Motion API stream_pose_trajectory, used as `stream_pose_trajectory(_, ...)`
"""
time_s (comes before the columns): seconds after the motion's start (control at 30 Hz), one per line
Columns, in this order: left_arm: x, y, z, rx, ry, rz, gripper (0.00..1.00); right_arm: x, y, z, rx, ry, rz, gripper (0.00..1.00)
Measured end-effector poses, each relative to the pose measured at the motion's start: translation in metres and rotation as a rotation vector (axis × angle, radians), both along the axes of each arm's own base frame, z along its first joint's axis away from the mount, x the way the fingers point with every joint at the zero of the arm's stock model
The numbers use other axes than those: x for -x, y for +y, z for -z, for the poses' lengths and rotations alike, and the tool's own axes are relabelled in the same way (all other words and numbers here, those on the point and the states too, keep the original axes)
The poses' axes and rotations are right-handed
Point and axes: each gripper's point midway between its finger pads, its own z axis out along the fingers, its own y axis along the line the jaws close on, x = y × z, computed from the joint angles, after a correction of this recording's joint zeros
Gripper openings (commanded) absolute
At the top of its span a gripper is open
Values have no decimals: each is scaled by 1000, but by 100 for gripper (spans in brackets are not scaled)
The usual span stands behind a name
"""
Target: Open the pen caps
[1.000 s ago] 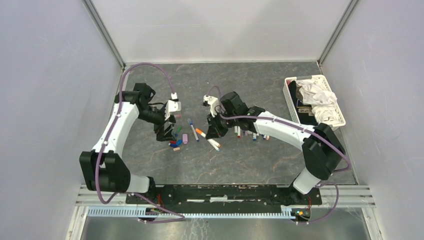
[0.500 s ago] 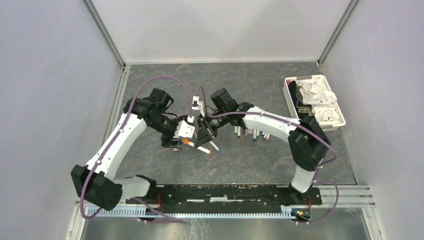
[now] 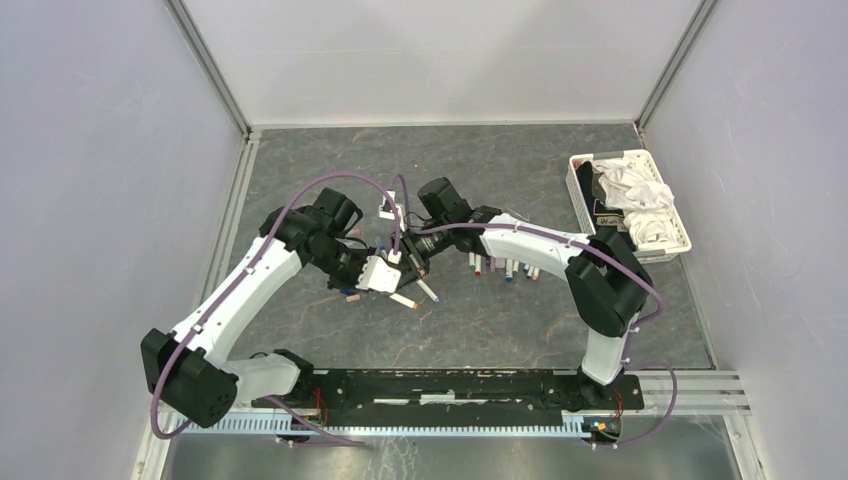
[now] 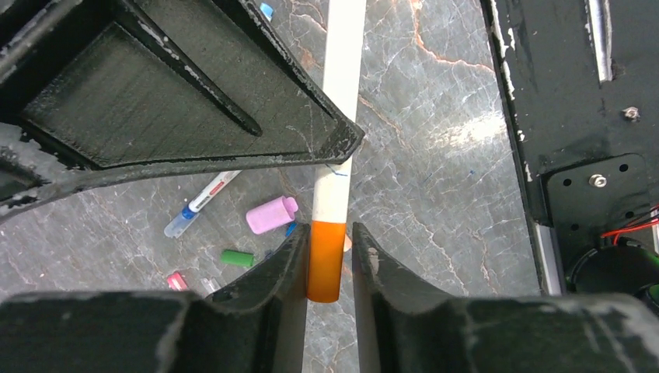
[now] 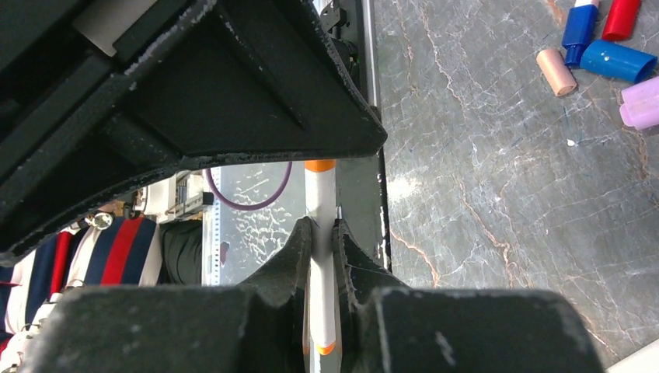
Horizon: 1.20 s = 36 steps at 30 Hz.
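Item: orange cap (image 4: 325, 260), on the end of a white pen barrel (image 4: 342, 116).
Location: held up off the bench (image 3: 500, 170) near its middle, between the two hands.
Left hand (image 4: 326, 247): closing round the orange cap, one finger on each side but not yet gripping it. The cap's free end points towards the wrist camera.
Right hand (image 5: 321, 233): clamped on the white barrel, fingers tight against both sides. An orange band shows on the barrel just beyond the fingertips.
Hands, relation: tip to tip along the one pen and very close. The right hand fills the upper left of the left wrist view.
Loose caps, left wrist view: pink cap (image 4: 270, 215) and green cap (image 4: 236, 258), lying on the bench below the held pen.
Loose caps, right wrist view: blue cap (image 5: 618, 61), red cap (image 5: 622, 15) and beige cap (image 5: 559, 71), clustered together on the bench.
Other pens: a blue-tipped pen (image 4: 198, 206) lies near the pink cap. A row of pens (image 3: 505, 268) lies to the right of the hands.
Basket (image 3: 577, 188): white, at the far right of the bench, holding white cloth (image 3: 630, 190).
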Motion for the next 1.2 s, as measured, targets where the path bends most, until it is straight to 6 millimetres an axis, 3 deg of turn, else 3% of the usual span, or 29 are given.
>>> stream_pose_trajectory(0.07, -1, -1, 0, -3, -10, 0, 17, 0, 0, 1, 3, 8, 3, 1)
stream_pose_trajectory(0.13, -1, 0, 1, -13, -13, -1, 4, 0, 1, 0, 3, 10, 5, 10)
stream_pose_trajectory(0.2, -2, 0, 1, -15, -19, -3, 2, -1, 1, 0, 5, 16, 9, 23)
stream_pose_trajectory(0.4, -5, -1, 1, -11, -34, -6, 2, -1, 6, 2, 4, 31, 15, 34)
stream_pose_trajectory(0.47, -7, -2, 0, -7, -42, -6, 2, 2, 10, 4, 3, 35, 8, 31)
stream_pose_trajectory(0.5, -8, -3, 0, -6, -45, -6, 2, 4, 12, 6, 4, 39, 4, 24)
stream_pose_trajectory(0.57, -8, -3, 0, -7, -47, -6, 2, 6, 15, 9, 9, 45, -2, 1)
stream_pose_trajectory(0.8, -12, 1, 2, -37, -71, -12, 2, 1, 13, 14, 3, 16, 6, 0)
stream_pose_trajectory(1.0, -28, -8, 7, -23, -119, 0, 2, -8, -7, 24, 1, -93, 65, 0)
stream_pose_trajectory(1.2, -64, 54, 20, -189, -147, -189, 2, 4, -68, 75, 207, 0, 113, 0)
